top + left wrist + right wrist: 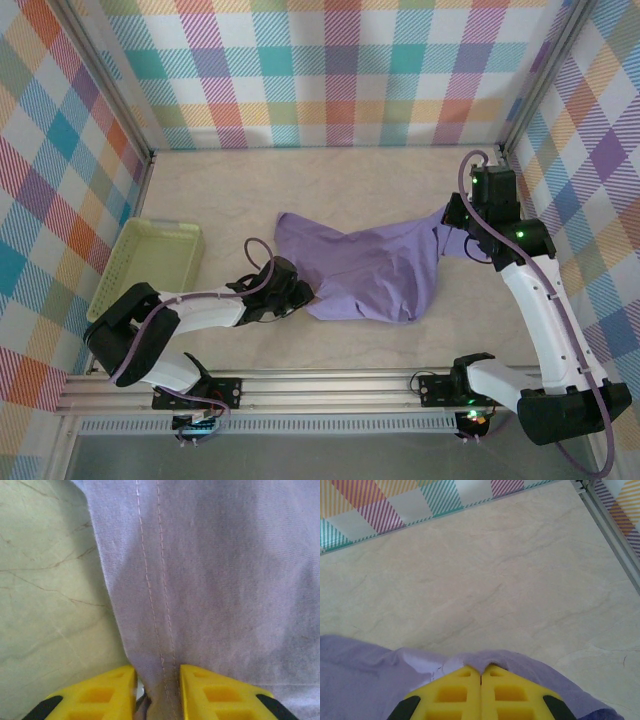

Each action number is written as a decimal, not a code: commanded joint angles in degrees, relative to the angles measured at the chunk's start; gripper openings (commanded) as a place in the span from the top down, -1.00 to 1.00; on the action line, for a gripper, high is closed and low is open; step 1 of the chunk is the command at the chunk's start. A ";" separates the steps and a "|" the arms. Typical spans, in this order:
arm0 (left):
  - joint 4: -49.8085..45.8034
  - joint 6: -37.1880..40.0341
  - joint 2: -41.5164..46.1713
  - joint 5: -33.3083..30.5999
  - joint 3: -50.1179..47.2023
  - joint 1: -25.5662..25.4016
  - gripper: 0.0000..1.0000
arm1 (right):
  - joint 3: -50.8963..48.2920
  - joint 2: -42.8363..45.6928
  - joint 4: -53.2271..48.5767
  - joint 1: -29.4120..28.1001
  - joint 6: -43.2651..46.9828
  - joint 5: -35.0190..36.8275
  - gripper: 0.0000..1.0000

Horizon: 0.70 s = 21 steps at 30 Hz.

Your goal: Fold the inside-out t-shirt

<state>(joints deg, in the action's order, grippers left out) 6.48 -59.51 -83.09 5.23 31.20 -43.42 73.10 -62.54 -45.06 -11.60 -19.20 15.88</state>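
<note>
The inside-out t-shirt, lavender and wrinkled, lies bunched in the middle of the table. My left gripper sits low at its near left edge. In the left wrist view the stitched hem of the t-shirt runs between the yellow fingers of my left gripper; the jaws stand narrowly apart, with a sliver of gap beside the left finger. My right gripper holds the shirt's right corner raised off the table. In the right wrist view my right gripper is shut, with a fold of the t-shirt pinched at its tips.
A pale green basket stands at the table's left side, close to the left arm. The beige table stretches bare behind the shirt to the checked back wall. A metal frame post runs along the right edge.
</note>
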 commanded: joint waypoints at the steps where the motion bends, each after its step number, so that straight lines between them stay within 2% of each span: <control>1: -2.44 2.96 0.81 -2.26 2.67 -0.61 0.45 | -0.68 0.47 0.04 0.35 -0.18 -0.94 1.00; 3: -3.85 4.25 0.81 -3.24 3.69 -0.58 0.45 | -0.68 0.62 -0.02 0.35 -0.13 -1.03 1.00; 6: -6.21 5.43 0.26 -4.52 4.77 -0.46 0.26 | -0.51 0.84 -0.29 0.34 -0.07 -1.06 1.00; 8: -6.04 5.45 -0.09 -4.75 4.47 0.06 0.21 | -0.49 1.16 -0.29 0.34 -0.07 -1.11 1.00; 18: -0.58 4.10 -4.31 -0.66 3.96 0.64 0.18 | -0.52 2.05 -0.79 0.43 0.11 -0.76 1.00; 21: -0.54 3.88 -4.11 -0.49 3.87 0.40 0.24 | -0.67 1.94 -0.74 0.43 0.04 -0.75 1.00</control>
<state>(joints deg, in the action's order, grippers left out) 3.97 -55.40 -86.48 3.16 34.83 -42.89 72.84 -61.52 -45.36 -11.57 -19.18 15.31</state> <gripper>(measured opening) 0.390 0.065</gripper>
